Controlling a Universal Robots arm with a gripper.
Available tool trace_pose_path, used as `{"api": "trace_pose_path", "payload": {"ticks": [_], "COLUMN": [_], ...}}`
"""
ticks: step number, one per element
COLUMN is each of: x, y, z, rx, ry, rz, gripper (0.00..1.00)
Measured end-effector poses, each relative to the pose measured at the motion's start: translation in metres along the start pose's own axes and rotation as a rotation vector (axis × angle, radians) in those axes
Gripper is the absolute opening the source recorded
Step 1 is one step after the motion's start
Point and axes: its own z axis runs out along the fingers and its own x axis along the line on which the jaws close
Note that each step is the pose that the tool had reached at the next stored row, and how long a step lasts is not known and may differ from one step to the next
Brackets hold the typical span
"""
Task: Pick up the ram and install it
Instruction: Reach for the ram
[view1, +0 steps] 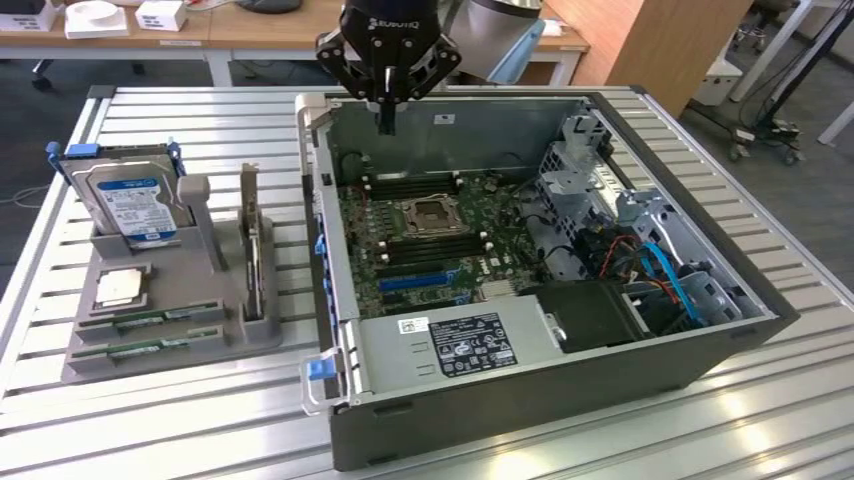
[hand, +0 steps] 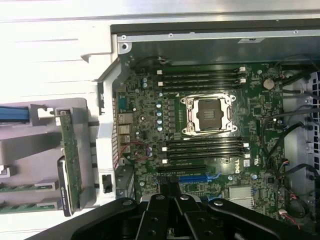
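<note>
Two green ram sticks (view1: 150, 320) lie flat in slots at the front of a grey holder (view1: 174, 340) on the exterior view's left; the second stick (view1: 134, 349) lies just in front of the first. The wrist view catches their ends (hand: 24, 187). My black gripper (view1: 386, 122) hangs shut and empty over the open computer case (view1: 534, 400), well away from the holder. In the wrist view its closed fingers (hand: 170, 192) sit above the motherboard (hand: 145, 125). Empty black memory slots (hand: 202, 77) flank the CPU socket (hand: 207, 114).
The holder also carries an upright blue-labelled hard drive (view1: 134, 205), a dark expansion card (view1: 250, 240) and a small chip (view1: 120, 287). Inside the case are a power supply (view1: 454, 345), drive cages (view1: 581, 170) and blue cables (view1: 667, 275). Slatted metal table (view1: 174, 120) all around.
</note>
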Motion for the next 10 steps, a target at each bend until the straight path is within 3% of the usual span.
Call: {"api": "trace_pose_path", "payload": {"ticks": [10], "x": [0.020], "y": [-0.0014], "z": [-0.0005], "rx": [0.0000], "ry": [0.0001], "rz": [0.000], "gripper": [0.10]}}
